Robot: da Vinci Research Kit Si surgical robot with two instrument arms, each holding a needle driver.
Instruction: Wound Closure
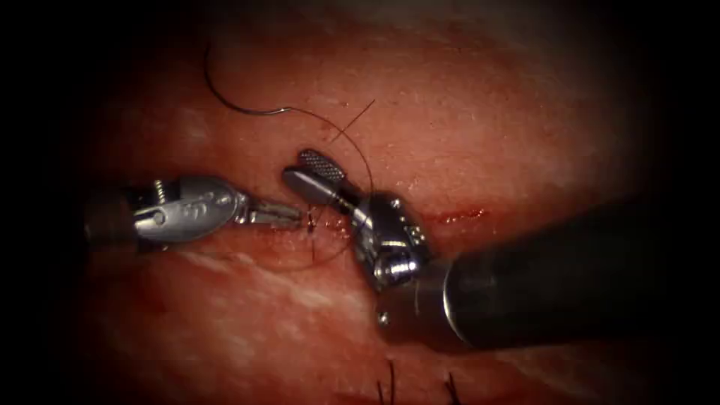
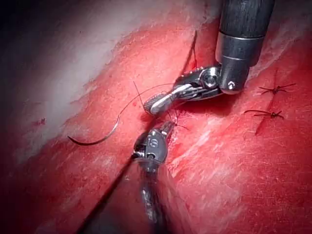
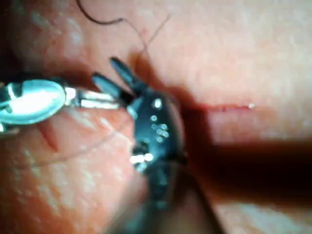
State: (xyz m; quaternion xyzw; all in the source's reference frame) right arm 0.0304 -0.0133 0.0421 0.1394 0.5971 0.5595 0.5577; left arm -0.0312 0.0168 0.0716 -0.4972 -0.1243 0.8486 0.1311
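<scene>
The right arm's silver wristed needle driver [image 1: 311, 171] reaches in from four o'clock with its two jaws spread wide apart and holding nothing, its tips over the cut [image 1: 465, 217] in the pink-red pork-belly tissue [image 1: 525, 112]. The left arm's silver needle driver [image 1: 296, 217] comes in from nine o'clock with its jaws closed narrow; its tip sits at the cut where the dark thin thread [image 1: 360, 161] crosses, and it looks to be pinching that thread, though the grip is too small to see for sure. The thread loops around the right tool's jaws. The dark curved steel needle [image 1: 225, 94] lies free on the tissue at eleven o'clock from both tools, well apart from them, held by neither and not in the tissue. In the left wrist view, finished dark stitches [image 2: 273, 89] lie beside the right tool's shaft.
</scene>
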